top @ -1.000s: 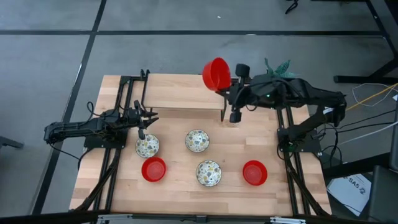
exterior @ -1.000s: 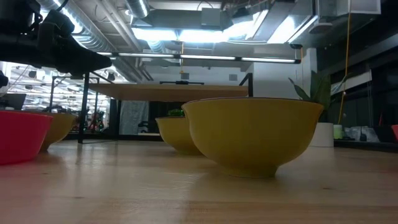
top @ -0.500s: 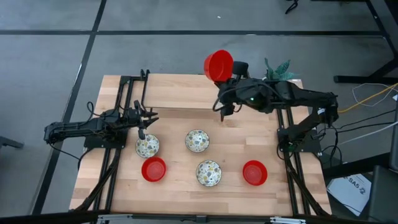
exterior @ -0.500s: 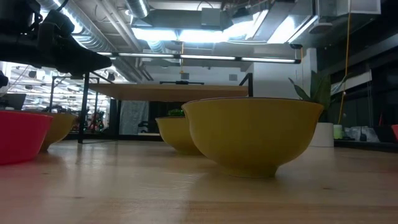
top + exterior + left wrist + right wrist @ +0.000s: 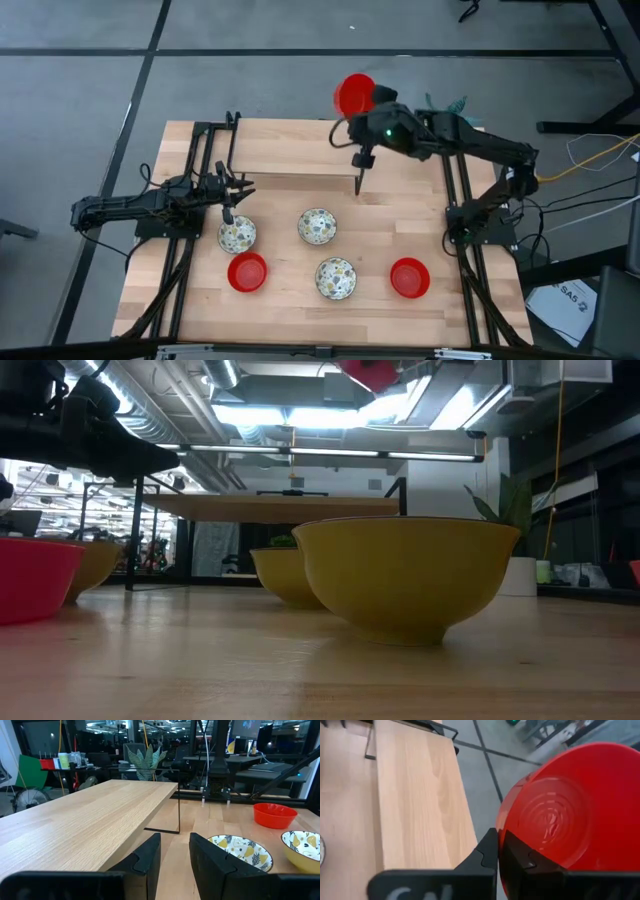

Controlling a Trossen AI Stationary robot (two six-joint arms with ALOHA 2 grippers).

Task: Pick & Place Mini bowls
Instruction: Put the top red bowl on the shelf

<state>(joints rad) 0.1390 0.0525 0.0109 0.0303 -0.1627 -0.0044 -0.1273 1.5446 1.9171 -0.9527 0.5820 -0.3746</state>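
Observation:
My right gripper (image 5: 366, 101) is shut on a glossy red mini bowl (image 5: 353, 94), held high over the table's far edge; the bowl's underside also shows at the top of the low view (image 5: 371, 372). On the table stand three patterned bowls (image 5: 237, 235) (image 5: 317, 226) (image 5: 336, 278) and two red bowls (image 5: 247, 272) (image 5: 409, 277), each on its base. My left gripper (image 5: 238, 188) is open and hovers just beyond the leftmost patterned bowl (image 5: 239, 848), touching nothing. My right gripper holds the red bowl by its rim (image 5: 499, 827), with the wall between the two fingers: one finger (image 5: 524, 861) inside the bowl, the other (image 5: 482, 854) outside. The bowl is lifted clear and tipped on its side, its hollow (image 5: 551, 815) facing the wrist camera.
A raised wooden shelf (image 5: 270, 147) on thin black legs spans the far left part of the table. A potted plant (image 5: 446, 106) stands at the far right corner. Black arm frames run along both sides of the table. Bare wood (image 5: 400, 215) lies between shelf and bowls.
My right gripper has carried the red bowl toward the table's far edge and lower, turning as it went. The bowl has tipped further onto its side and has come into the top of the low view. The left arm and the bowls on the table have kept still.

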